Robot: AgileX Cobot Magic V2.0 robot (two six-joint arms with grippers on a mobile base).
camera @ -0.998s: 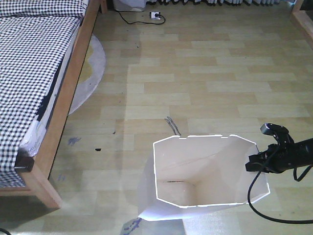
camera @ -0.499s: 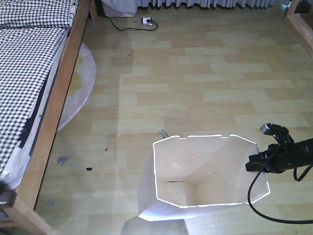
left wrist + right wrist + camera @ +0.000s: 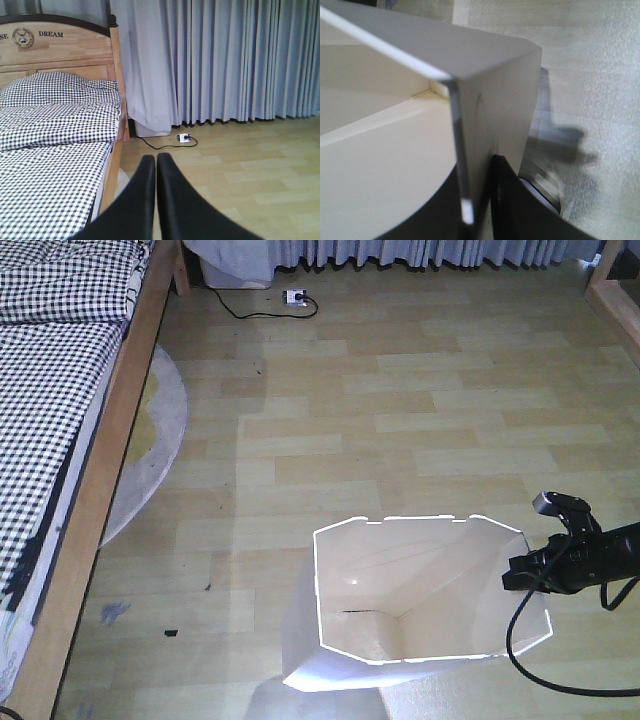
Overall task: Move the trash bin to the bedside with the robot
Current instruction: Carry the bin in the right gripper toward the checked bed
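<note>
Clamping my right black pincer onto the rim of the white, thin-walled octagonal plastic trash bin so I can tow it, I have it well apart from the check-covered wooden bed, my left pincer closed and empty.

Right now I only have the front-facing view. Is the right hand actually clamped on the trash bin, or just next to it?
Observer: Clamped. The right wrist view shows the wall of the trash bin between the fingers of the right hand, one inside, one outside.
Operator: Left hand? Not in my view.
Observer: The left hand is shut and empty, fingers pressed together.
Operator: What's ahead of it?
Observer: The bed lies ahead-left, with its headboard lettered DREAM.
</note>
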